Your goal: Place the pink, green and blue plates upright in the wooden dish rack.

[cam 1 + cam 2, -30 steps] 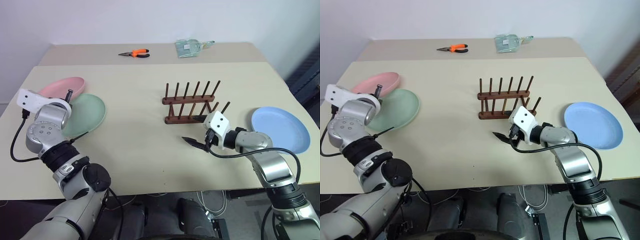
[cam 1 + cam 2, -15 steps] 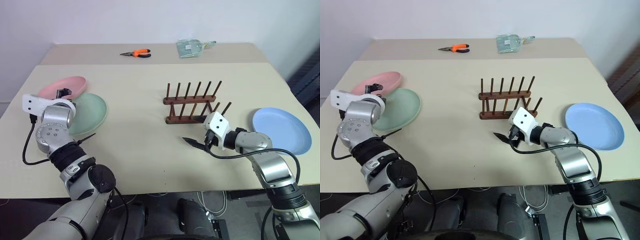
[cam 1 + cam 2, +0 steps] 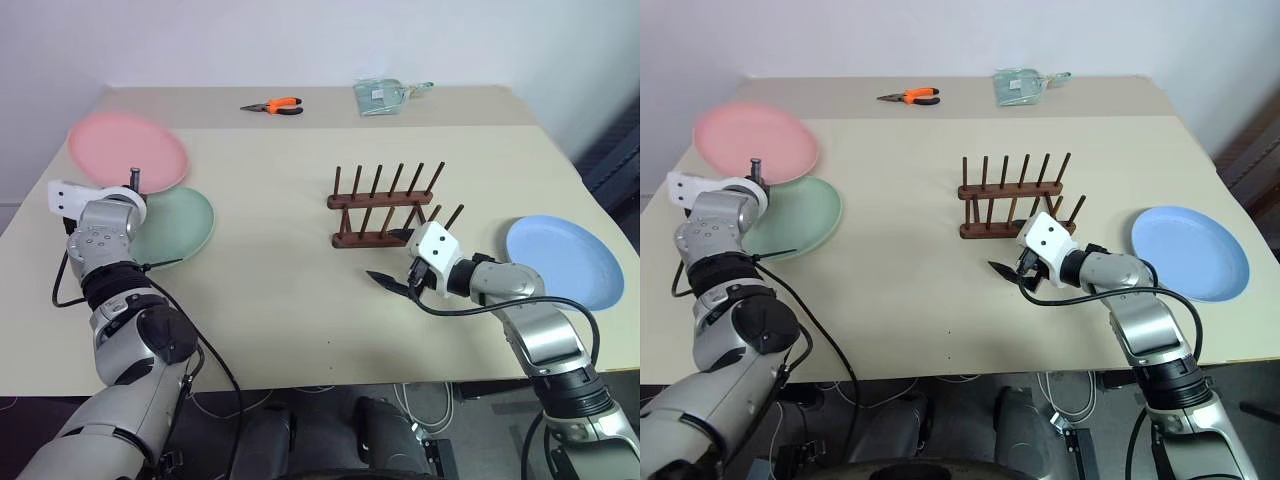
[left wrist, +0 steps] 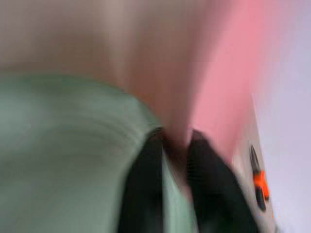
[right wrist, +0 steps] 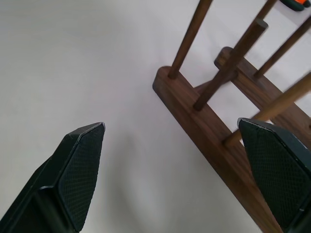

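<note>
My left gripper (image 3: 134, 180) is shut on the near rim of the pink plate (image 3: 127, 150), which hangs tilted above the table's far left. In the left wrist view the black fingers (image 4: 206, 194) pinch the pink plate (image 4: 228, 97), with the green plate (image 4: 58, 145) beside them. The green plate (image 3: 178, 224) lies flat on the table just below. The wooden dish rack (image 3: 385, 206) stands empty at mid table. My right gripper (image 3: 392, 284) hovers open just in front of the rack (image 5: 214, 131). The blue plate (image 3: 563, 260) lies flat at the right edge.
Orange-handled pliers (image 3: 272, 105) and a clear plastic bag (image 3: 385, 96) lie on the far table strip. The cream table (image 3: 270, 280) spreads bare between the green plate and the rack.
The left gripper opened, then shut on the pink plate's rim, and the plate has come up off the table and tilted. The right arm has not moved.
</note>
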